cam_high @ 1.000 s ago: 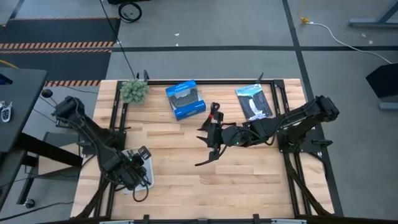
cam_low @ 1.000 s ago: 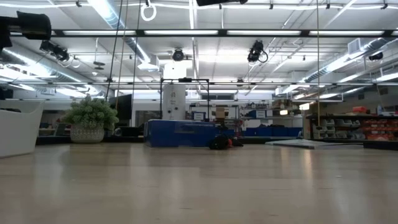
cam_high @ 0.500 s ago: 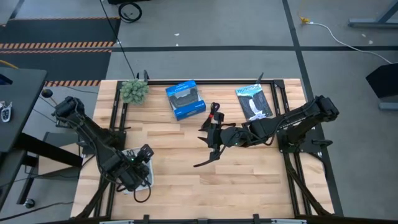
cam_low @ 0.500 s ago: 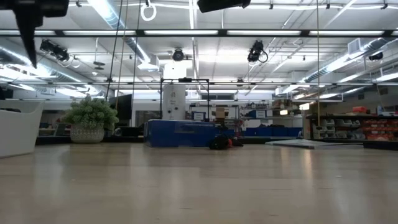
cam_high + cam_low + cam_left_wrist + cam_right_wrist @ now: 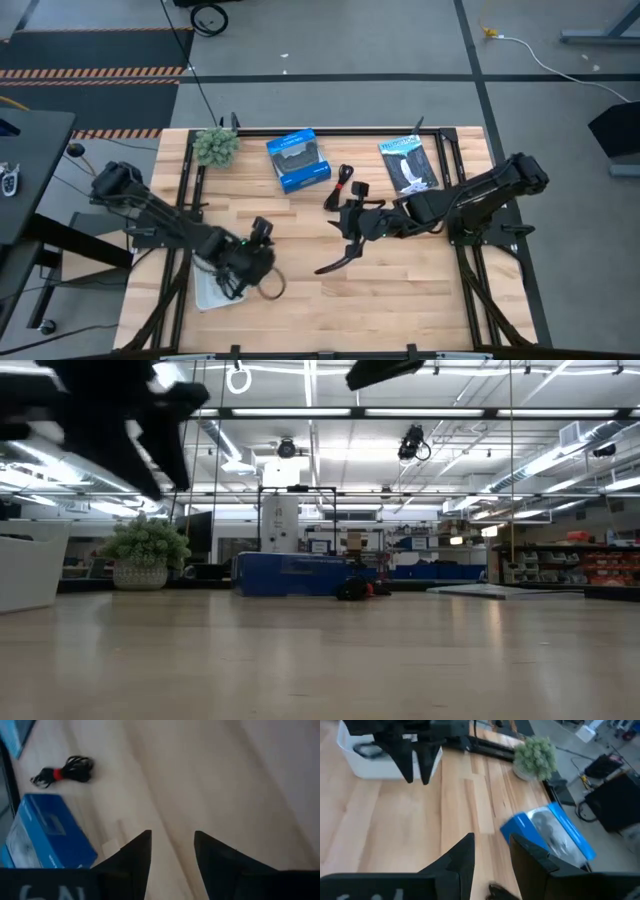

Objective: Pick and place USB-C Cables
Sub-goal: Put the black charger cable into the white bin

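One black cable bundle with a red tie [image 5: 347, 182] lies flat on the far half of the table, between the blue box and the flat packet; it also shows in the left wrist view [image 5: 65, 770] and the low view [image 5: 352, 590]. My right gripper [image 5: 325, 238] hovers open just near of it, raised off the table, as in its wrist view [image 5: 492, 845]. My left gripper [image 5: 262, 238] is open and empty beside the white bin, pointing toward that cable [image 5: 172, 845]. The other cables do not show plainly; my left arm covers most of the bin.
A white bin [image 5: 208, 292] stands near the left near corner. A blue box [image 5: 298, 160], a small potted plant [image 5: 215, 146] and a flat black-and-white packet [image 5: 408, 164] sit along the far edge. Bare wood lies in the middle and near right.
My left gripper has swung away from above the white bin toward the table's middle, turning to face the far right; it stays open. My right gripper has kept almost still.
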